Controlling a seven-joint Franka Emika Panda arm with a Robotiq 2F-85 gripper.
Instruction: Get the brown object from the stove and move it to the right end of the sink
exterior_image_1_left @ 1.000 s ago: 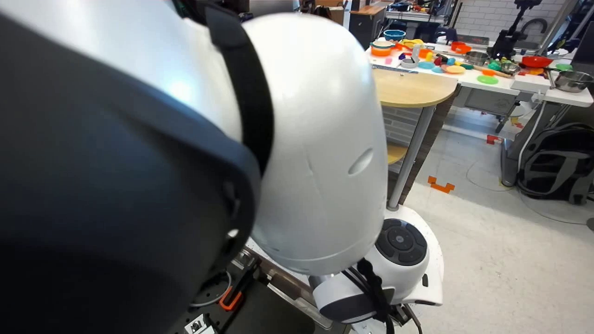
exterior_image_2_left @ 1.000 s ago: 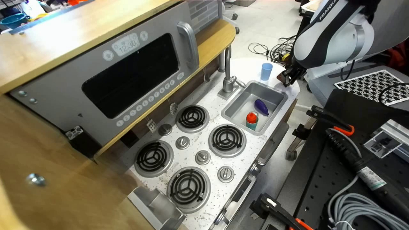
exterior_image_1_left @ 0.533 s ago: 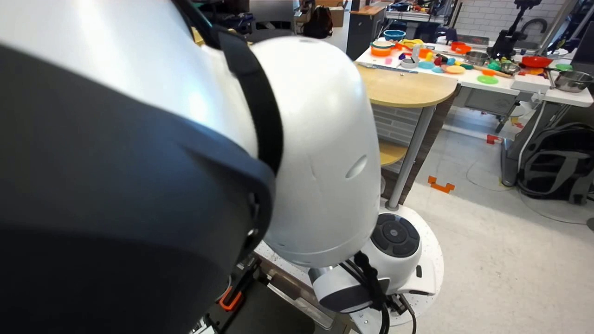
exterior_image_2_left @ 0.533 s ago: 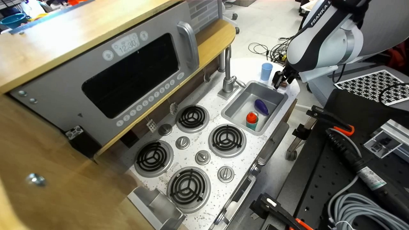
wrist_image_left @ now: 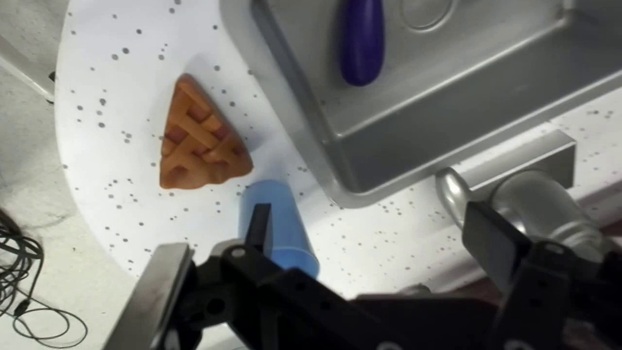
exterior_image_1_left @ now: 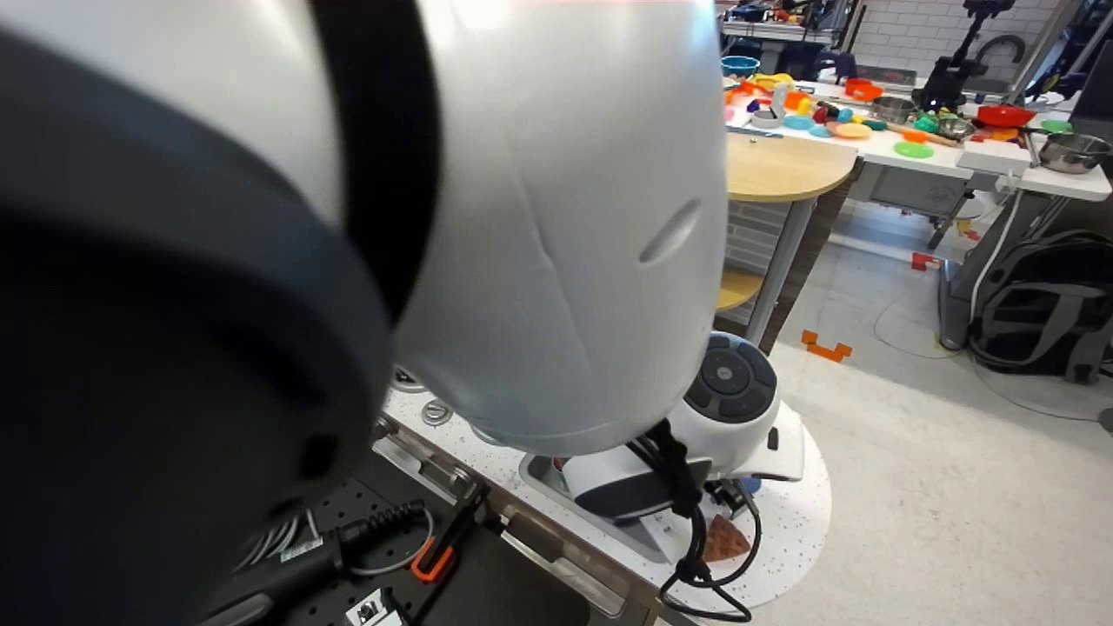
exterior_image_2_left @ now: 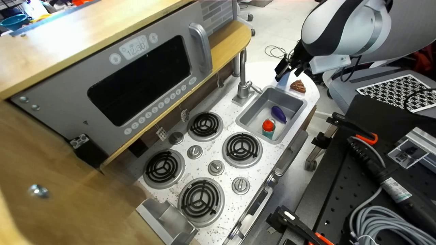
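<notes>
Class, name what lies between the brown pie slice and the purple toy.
In the wrist view: speckled white countertop, then the sink: its rim, wall and floor.

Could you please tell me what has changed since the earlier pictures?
The gripper has let go of the brown wedge and drawn away towards the blue cup; the wedge now lies free on the white countertop beside the sink, at its end away from the stove. The purple item and red-topped item stayed put.

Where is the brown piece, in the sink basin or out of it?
Out: in the wrist view, the brown piece lies on the white countertop, apart from the sink.
</notes>
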